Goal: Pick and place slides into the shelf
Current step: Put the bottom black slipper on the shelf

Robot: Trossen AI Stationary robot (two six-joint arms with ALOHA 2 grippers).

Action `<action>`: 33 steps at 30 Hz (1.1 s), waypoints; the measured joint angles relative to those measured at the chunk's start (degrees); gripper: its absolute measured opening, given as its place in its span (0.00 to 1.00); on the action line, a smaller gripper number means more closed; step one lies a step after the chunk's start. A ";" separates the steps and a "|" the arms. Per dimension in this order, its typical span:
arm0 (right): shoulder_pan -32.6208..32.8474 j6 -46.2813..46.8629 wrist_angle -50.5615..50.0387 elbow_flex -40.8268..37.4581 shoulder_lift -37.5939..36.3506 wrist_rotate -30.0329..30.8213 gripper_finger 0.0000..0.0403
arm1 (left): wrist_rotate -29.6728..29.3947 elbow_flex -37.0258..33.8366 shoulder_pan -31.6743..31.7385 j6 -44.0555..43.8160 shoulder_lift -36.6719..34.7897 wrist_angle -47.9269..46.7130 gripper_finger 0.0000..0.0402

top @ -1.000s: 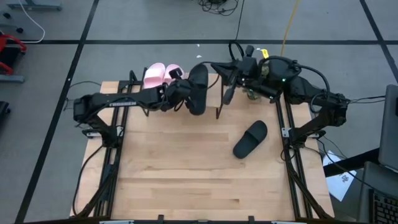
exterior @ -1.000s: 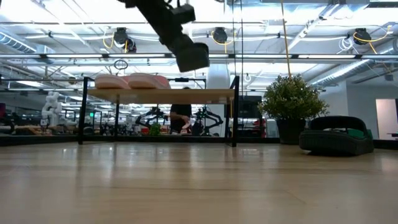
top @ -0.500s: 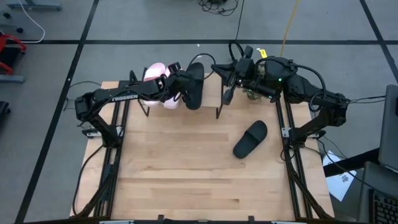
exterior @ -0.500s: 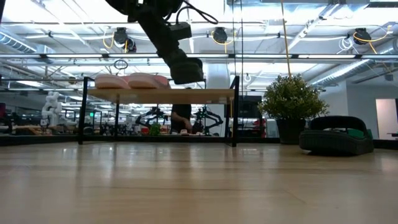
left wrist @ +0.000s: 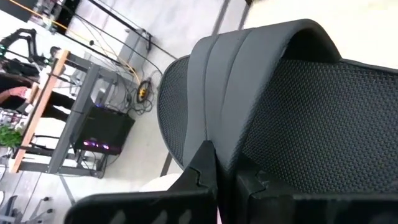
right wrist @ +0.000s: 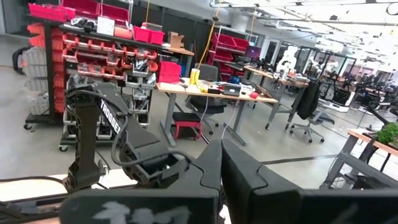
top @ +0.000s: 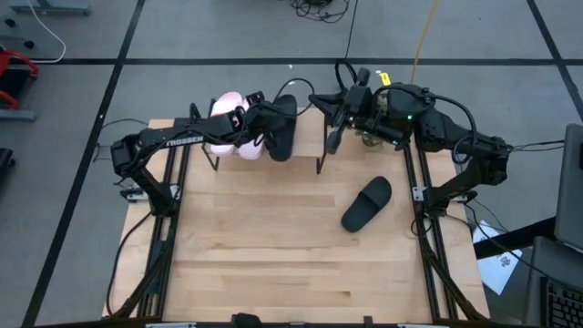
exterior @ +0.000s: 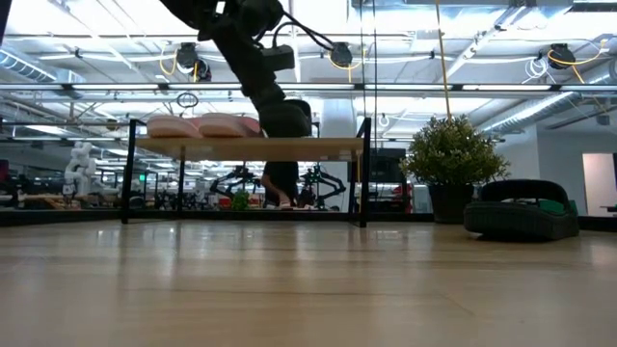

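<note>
- Since a second ago the left gripper has carried its black slide back and down: in the low view the slide hung well above the plank then, and now its underside sits at the level of the shelf top, just beside the pink pair.
- The left gripper is clenched on that black slide; the left wrist view shows its fingers pinched on the edge of the wide strap.
- From above, the held slide lies lengthwise across the shelf, toe toward the far edge, with bare plank to its right.
- The two pale pink slides rest side by side on the left part of the shelf; the left arm partly covers them in the high view, and the low view shows them lying flat on the plank.
- The second black slide lies on the tabletop, well apart from the shelf, toward the right side, angled; it has not moved.
- In the low view this slide sits at the right, beside a potted plant.
- The right gripper hangs near the right end of the shelf, unchanged; its fingers are closed against each other and grip nothing.
</note>
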 joint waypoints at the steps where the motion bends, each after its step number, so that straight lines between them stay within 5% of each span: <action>1: 0.00 0.00 0.51 -0.48 0.00 0.02 0.00 | 0.00 0.00 0.20 0.15 0.02 -0.56 0.00; 14: 0.00 -3.05 12.78 -10.26 0.11 -0.03 0.00 | -0.42 0.00 1.19 0.29 0.90 -0.49 0.00; 33: 0.00 -3.03 13.53 -10.49 0.04 -0.03 0.00 | 0.02 0.00 1.02 -0.13 0.90 -0.62 0.00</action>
